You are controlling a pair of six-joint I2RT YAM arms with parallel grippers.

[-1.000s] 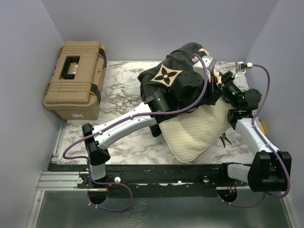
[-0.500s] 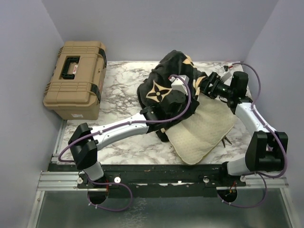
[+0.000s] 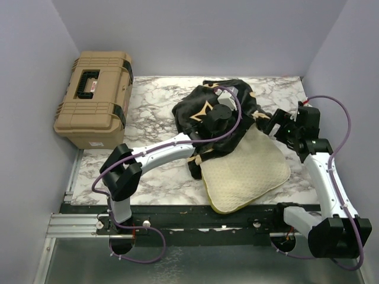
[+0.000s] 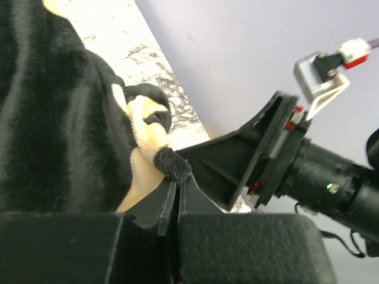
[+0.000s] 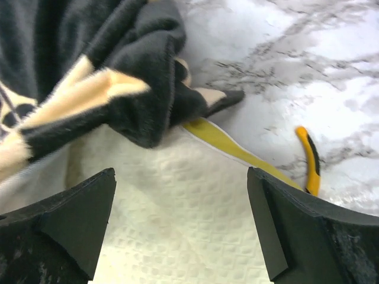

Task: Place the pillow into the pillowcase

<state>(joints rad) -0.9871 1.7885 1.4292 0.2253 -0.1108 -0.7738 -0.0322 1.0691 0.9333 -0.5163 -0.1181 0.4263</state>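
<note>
The cream quilted pillow (image 3: pixel 246 171) lies on the marble table, its far end tucked under the black flower-printed pillowcase (image 3: pixel 201 112). My left gripper (image 3: pixel 224 115) reaches over the case; in the left wrist view it (image 4: pixel 176 184) is shut, pinching a tuft of the pillowcase (image 4: pixel 59 130) edge. My right gripper (image 3: pixel 267 123) hovers over the pillow's far right corner. In the right wrist view it (image 5: pixel 180 201) is open with nothing between its fingers, just above the pillow (image 5: pixel 177 236). The pillowcase (image 5: pixel 118 77) hem and the pillow's yellow edge band (image 5: pixel 231 145) lie just ahead.
A tan toolbox (image 3: pixel 95 97) stands at the far left, on the marble top. An orange-handled tool (image 5: pixel 309 160) lies on the marble right of the pillow. Lilac walls close in the back and both sides.
My right gripper has opened, let go of the pillowcase and drawn back to the right. My left arm has pulled the pillowcase down and leftward, and the case has slumped lower over the pillow.
</note>
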